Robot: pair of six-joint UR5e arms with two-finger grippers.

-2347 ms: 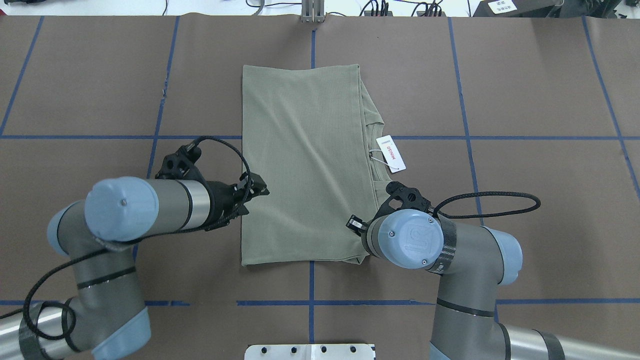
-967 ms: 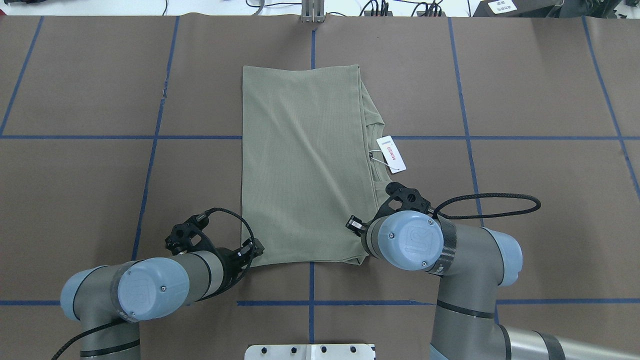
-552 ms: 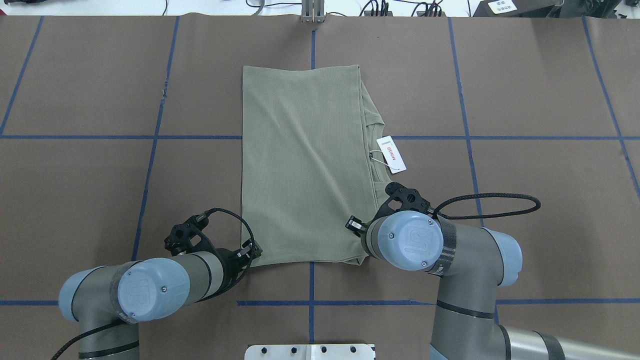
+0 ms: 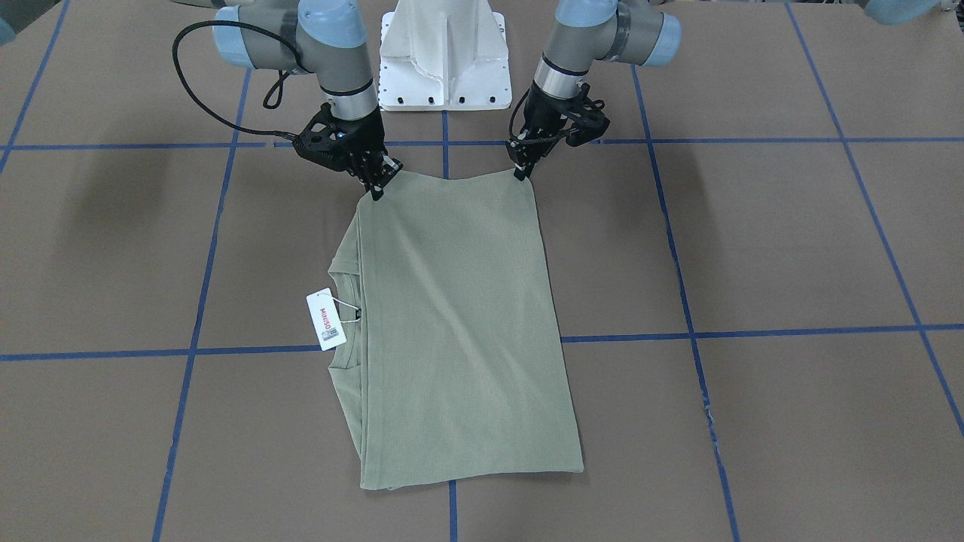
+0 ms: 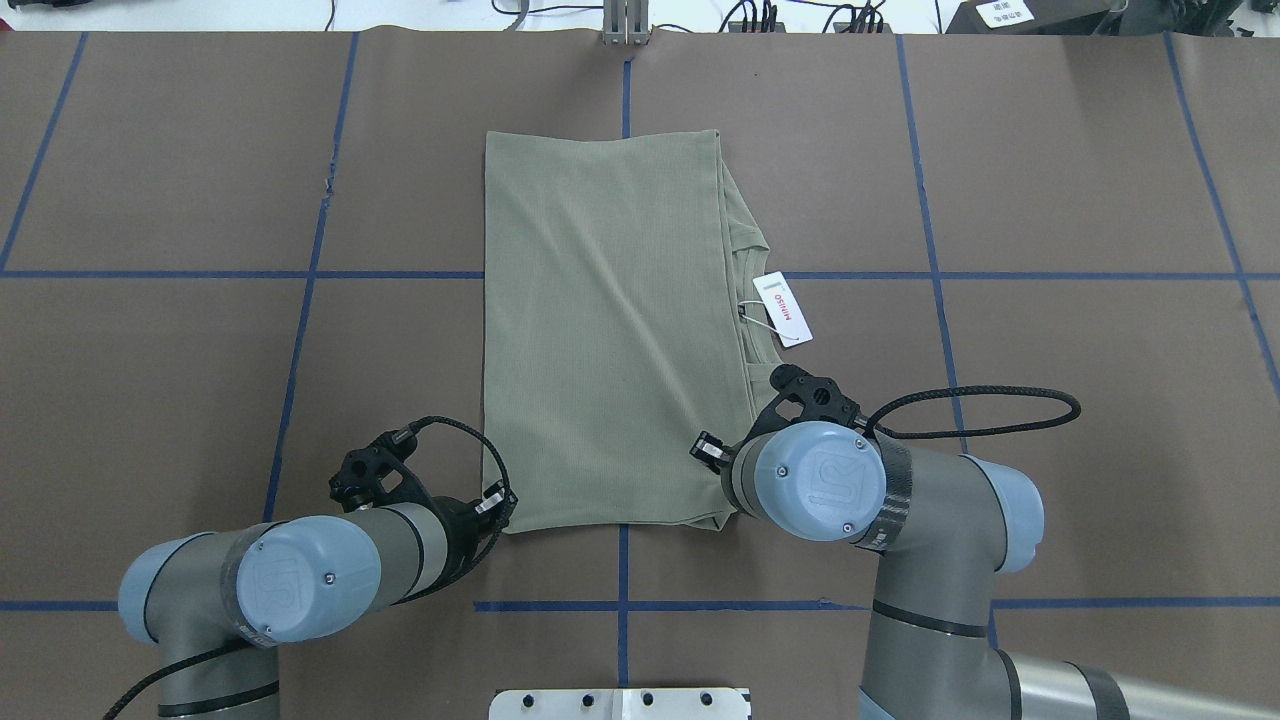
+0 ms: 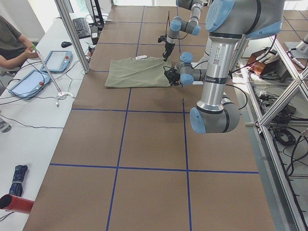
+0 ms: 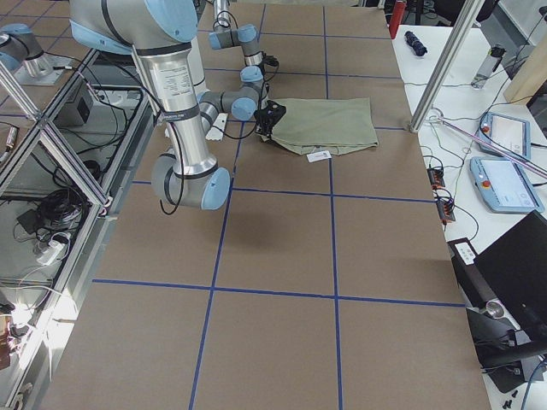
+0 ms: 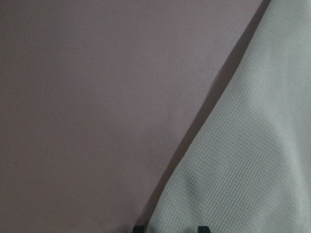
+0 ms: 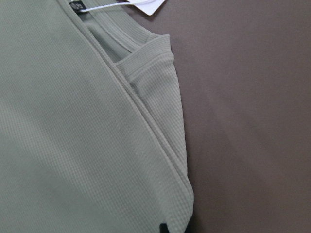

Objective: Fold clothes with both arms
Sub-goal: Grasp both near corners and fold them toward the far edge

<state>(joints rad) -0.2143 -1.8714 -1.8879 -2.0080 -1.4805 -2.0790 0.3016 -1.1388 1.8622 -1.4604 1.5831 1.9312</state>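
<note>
**The right hand pinches one top corner of a folded green shirt as the left closes on the other**

In the front-facing view the right arm (image 4: 331,45) comes down from the upper left of the frame. Its right hand (image 4: 374,188) is closed on the shirt's upper-left corner, with the cloth pinched between the fingers.

Below it, beside the shirt's left edge, a white tag (image 4: 325,319) with red MINISO lettering lies on the worktop (image 4: 753,241). A thin string ties it to the neck opening. The ribbed collar (image 9: 116,39) peeks out there from under the folded layers.

The shirt (image 4: 459,324) fills the centre of the frame. It is a sage-green, fine-ribbed knit, folded lengthwise into a tall, smooth panel, with stacked edges showing along its left side. It lies on the brown worktop across a blue tape line (image 4: 753,331). Its top edge dips slightly between the two corners.

At the shirt's upper-right corner the left hand (image 4: 519,173) is still closing on the cloth, its tips apart at the corner. The left arm (image 4: 602,38) reaches it from the top of the frame, right of the white base (image 4: 444,60).

The left wrist view shows the knit running between two black fingertips (image 8: 138,229) at the bottom edge. The right wrist view shows one dark tip against the cloth at the bottom edge.
</note>
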